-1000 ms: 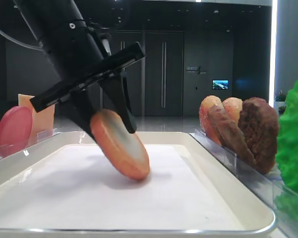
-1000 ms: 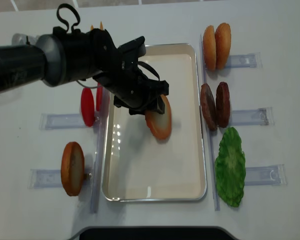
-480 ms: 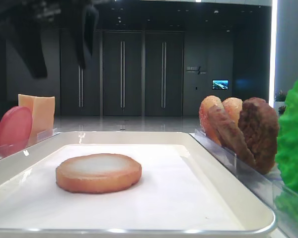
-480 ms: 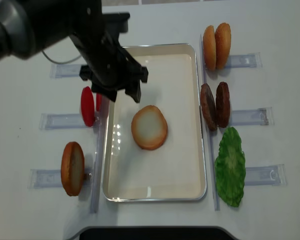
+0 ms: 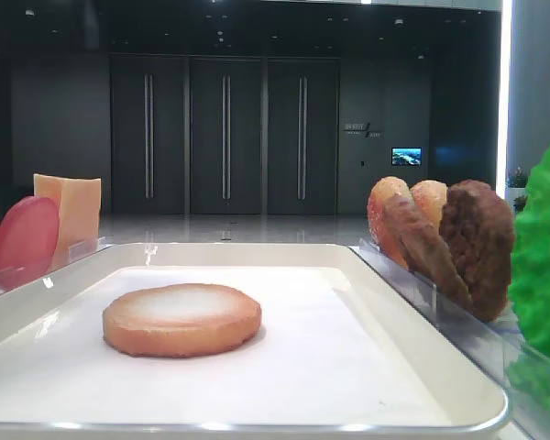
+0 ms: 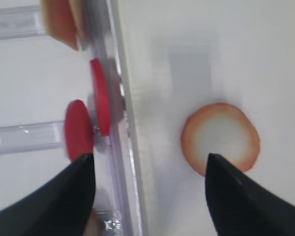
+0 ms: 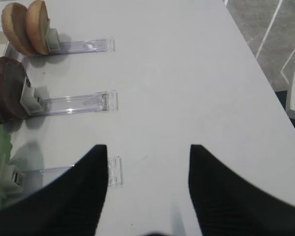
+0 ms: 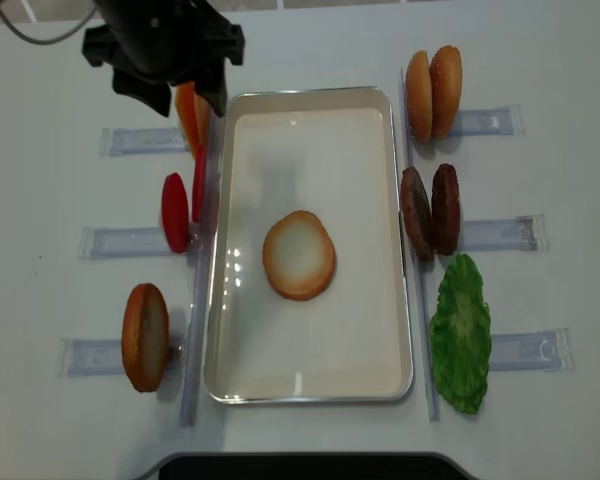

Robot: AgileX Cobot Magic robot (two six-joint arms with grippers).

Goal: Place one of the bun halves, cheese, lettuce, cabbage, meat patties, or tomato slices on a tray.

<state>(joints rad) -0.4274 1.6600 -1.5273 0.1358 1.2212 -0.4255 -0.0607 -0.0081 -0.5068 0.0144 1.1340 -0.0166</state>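
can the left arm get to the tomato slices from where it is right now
Probably yes. The left gripper hangs open above the cheese, and the tomato slices stand upright in the next rack, nothing over them. The tray rim runs close beside the inner slice.

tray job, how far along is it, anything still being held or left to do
Done: one bun half lies flat, cut face up, on the tray, touching nothing else. In hand: nothing. The left gripper is open and empty, up near the cheese outside the tray; the right gripper is open over bare table by the racks. Left: nothing for a single item; the patties, lettuce and tomato slices stay racked.
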